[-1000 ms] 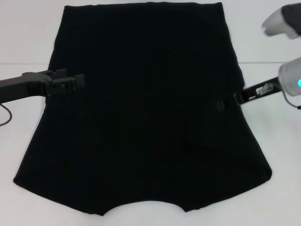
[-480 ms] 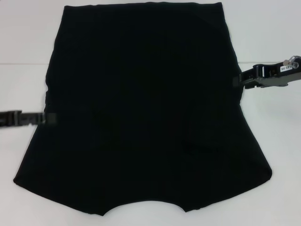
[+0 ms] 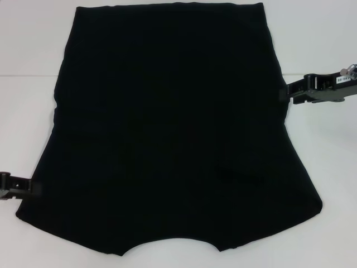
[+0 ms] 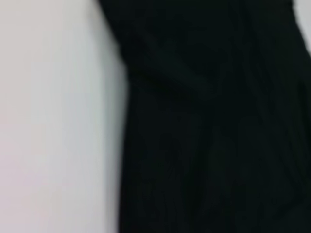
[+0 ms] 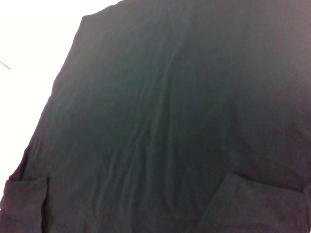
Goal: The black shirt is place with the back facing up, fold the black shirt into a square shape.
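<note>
The black shirt (image 3: 170, 125) lies flat on the white table (image 3: 28, 50), neckline nearest the robot. The left gripper (image 3: 34, 188) meets its left sleeve edge, the right gripper (image 3: 283, 92) its right side; whether either is open, closed or gripping cannot be told.

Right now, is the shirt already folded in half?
No, the shirt lies spread flat across the table, neckline curve toward the robot.

Plain black shirt (image 3: 167, 128), white table (image 3: 28, 56), black left hand (image 3: 34, 188), black right hand (image 3: 283, 92)
</note>
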Robot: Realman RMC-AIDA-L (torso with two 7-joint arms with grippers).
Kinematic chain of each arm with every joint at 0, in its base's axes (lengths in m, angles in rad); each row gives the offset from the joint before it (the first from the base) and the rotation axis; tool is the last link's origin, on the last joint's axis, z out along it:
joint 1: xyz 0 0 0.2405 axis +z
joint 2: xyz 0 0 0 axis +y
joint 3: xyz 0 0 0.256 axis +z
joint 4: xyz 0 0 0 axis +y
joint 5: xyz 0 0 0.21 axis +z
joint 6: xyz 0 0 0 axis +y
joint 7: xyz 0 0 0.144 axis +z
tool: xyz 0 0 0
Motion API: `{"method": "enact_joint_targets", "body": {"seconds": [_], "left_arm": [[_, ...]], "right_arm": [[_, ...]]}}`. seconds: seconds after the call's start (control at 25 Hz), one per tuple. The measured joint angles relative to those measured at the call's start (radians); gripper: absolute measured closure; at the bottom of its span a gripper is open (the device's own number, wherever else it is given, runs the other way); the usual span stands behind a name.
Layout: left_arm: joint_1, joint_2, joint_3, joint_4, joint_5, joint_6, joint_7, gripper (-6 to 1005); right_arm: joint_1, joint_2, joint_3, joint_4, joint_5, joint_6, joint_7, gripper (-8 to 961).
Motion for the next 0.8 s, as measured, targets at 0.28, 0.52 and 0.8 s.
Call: {"method": "enact_joint_targets", "body": {"seconds": [0.28,0.52,0.8], "left_arm": [[0.014,0.005,-0.052,0.001,0.064,-0.029,-0.069,544],[0.014,-0.001,-0.053,-0.001,0.105,-0.041,-0.093,545],[0.014,-0.008,-0.053,-0.015,0.133,-0.079,-0.112,545]], "right_arm": [[-0.014,-0.002,0.000,0.000,0.000,-0.001,0.000,507],[-0.018,-0.003,0.000,-0.001,0.000,-0.002,-0.001,507],[-0.020,-0.003,0.000,-0.001,0.000,-0.002,-0.002,508]]}}
